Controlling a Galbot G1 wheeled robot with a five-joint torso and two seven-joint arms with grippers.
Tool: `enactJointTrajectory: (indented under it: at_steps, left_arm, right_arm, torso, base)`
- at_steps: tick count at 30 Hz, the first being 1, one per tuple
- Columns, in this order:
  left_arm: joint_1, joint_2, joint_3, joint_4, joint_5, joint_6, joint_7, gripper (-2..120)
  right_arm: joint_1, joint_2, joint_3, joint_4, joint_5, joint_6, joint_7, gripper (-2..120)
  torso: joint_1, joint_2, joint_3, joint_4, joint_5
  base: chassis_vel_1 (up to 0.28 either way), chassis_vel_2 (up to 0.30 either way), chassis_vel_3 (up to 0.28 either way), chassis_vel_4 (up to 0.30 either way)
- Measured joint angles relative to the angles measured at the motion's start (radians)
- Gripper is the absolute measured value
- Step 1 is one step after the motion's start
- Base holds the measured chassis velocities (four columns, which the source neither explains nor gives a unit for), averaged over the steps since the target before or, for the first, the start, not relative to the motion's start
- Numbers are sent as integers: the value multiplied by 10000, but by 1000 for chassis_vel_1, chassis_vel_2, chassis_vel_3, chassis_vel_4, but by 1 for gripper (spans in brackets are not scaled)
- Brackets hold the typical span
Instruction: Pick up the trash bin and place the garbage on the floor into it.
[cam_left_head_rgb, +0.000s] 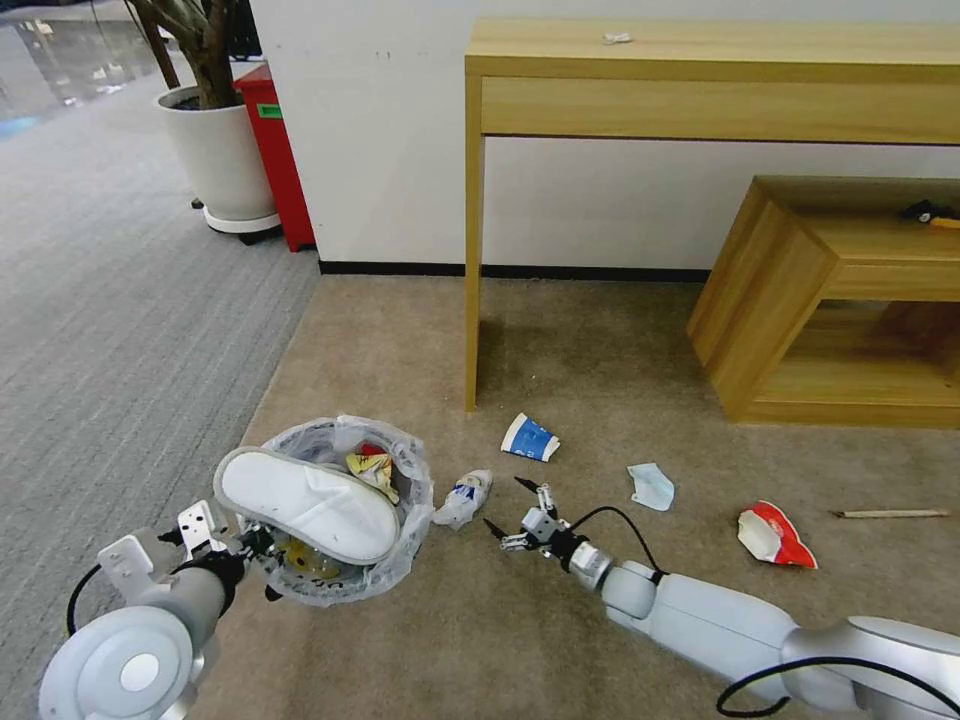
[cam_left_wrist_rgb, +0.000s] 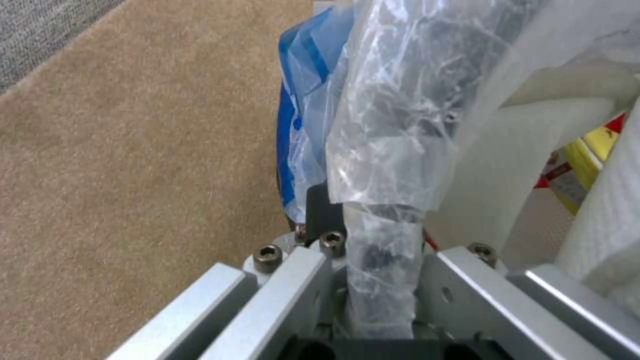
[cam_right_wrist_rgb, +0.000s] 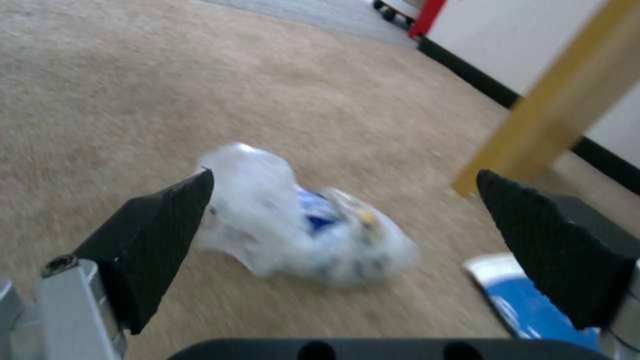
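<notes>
My left gripper (cam_left_head_rgb: 252, 545) is shut on the near rim of the trash bin (cam_left_head_rgb: 405, 545), a bin lined with a crinkled white bag. In the left wrist view the bagged rim (cam_left_wrist_rgb: 383, 235) runs between the jaws. A white slipper (cam_left_head_rgb: 300, 500) and a yellow wrapper (cam_left_head_rgb: 372, 470) lie in it. My right gripper (cam_left_head_rgb: 510, 512) is open low over the beige floor (cam_left_head_rgb: 560, 360), just short of a crumpled white-and-blue plastic bag. Seen from the right wrist, that bag (cam_right_wrist_rgb: 300, 225) lies between the spread fingertips (cam_right_wrist_rgb: 160, 235). Other garbage lies around: a paper cup (cam_left_head_rgb: 529, 438), a mask (cam_left_head_rgb: 652, 486), a red wrapper (cam_left_head_rgb: 775, 535), a wooden stick (cam_left_head_rgb: 890, 514).
A wooden desk (cam_left_head_rgb: 700, 80) stands against the wall, its leg (cam_left_head_rgb: 472, 300) close behind the cup. A low wooden shelf unit (cam_left_head_rgb: 800, 300) sits at the right. A white planter pot (cam_left_head_rgb: 220, 160), a red box (cam_left_head_rgb: 275, 160) and grey striped carpet (cam_left_head_rgb: 100, 300) are at the left.
</notes>
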Motion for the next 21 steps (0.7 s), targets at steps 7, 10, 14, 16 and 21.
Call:
enactJointTrajectory:
  at_steps: [7,10,14,16,21]
  left_arm:
    - [69,-30,-17,-235,-24,-5,36,0]
    - [185,-59,-57,-461,-24,-15,69,0]
    - [243,-35,-109,-630,-69,-19,72,0]
    - [261,-25,-120,-677,-84,-19,72,0]
    - [355,-40,-143,-852,-99,-20,73,0]
  right_arm:
    - [202,907,-226,-1052,-38,9,-224,100]
    - [179,1428,-182,-1939,-159,62,-358,100]
    - [112,1552,-180,-2193,-174,62,-401,100]
    - [94,1585,-180,-2266,-175,63,-418,100]
    - [58,1710,-178,-2518,-166,75,-497,100]
  torso:
    - [0,0,0,0,-6]
    - [0,0,-1,1,-3]
    - [0,0,0,0,-3]
    - [0,0,0,-1,-1]
    - [-1,0,-1,-1,-3]
  base:
    - [0,0,0,0]
    - [0,0,0,0]
    - [0,0,0,0]
    - [0,0,0,0]
    - [0,0,0,0]
